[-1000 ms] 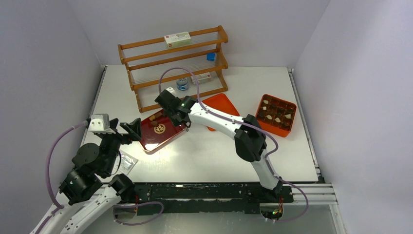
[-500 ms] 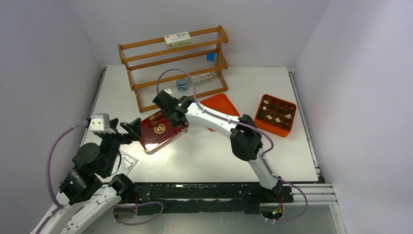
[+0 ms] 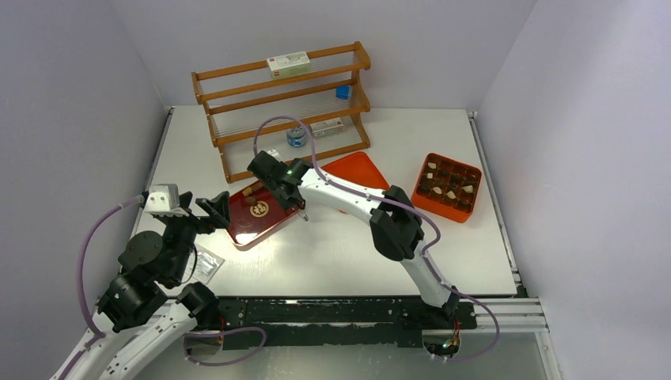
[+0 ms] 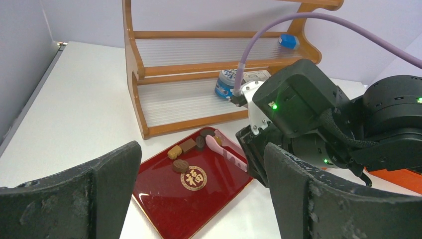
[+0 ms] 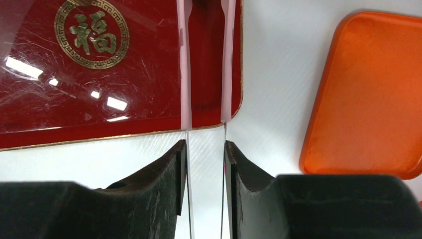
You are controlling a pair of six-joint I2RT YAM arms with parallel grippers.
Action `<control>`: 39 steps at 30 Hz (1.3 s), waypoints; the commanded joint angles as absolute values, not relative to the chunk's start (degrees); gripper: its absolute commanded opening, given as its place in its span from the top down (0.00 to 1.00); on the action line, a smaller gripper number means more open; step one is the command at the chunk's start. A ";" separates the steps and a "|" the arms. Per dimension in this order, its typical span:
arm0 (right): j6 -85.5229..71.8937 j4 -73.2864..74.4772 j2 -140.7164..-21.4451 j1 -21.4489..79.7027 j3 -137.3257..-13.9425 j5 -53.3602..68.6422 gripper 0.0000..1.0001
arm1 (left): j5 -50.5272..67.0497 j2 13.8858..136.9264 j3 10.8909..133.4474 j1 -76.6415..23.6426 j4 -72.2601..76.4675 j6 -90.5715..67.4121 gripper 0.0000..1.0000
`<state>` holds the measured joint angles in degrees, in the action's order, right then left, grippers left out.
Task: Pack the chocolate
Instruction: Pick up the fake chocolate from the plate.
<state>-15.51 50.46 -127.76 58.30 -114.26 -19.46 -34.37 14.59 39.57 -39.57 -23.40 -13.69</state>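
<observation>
The right fingers [image 5: 166, 172], nearly closed, pinch pink tongs [image 5: 228, 59] over the red tray [image 4: 199, 209], apparently to lift chocolate [image 4: 187, 145] clustered at its eleven o'clock corner, while the left fingers [image 4: 99, 189] hang wide open and empty.

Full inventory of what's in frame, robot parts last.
wooden rack: 1, orange-brown, table's far side
white boxes: 2, white, rack's top and bottom shelves
blue block: 1, blue, middle shelf
small jar: 1, blue-white, bottom shelf
red tray: 1, dark red, gold emblem, before rack
chocolate: about six, browns, tray's far corner
pink tongs: 1, pink, over tray
orange lid: 1, orange, right of tray
orange box: 1, compartmented, table's right
boxed chocolate: several, brown and white
clear wrapper: 1, by left arm
left claw: black, open
right claw: black, gripping tongs
</observation>
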 commanded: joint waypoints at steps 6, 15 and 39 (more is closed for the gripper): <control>-15.09 50.10 -125.72 58.77 -113.47 -20.30 0.71 | -33.66 14.93 40.08 -39.02 -21.97 -12.92 0.02; -16.46 47.97 -119.75 58.80 -109.30 -18.64 0.74 | -33.31 15.14 40.03 -38.86 -21.87 -12.83 0.02; -24.48 53.44 -98.15 52.88 -91.10 -23.41 0.75 | -30.83 18.30 40.50 -38.67 -22.23 -12.47 0.02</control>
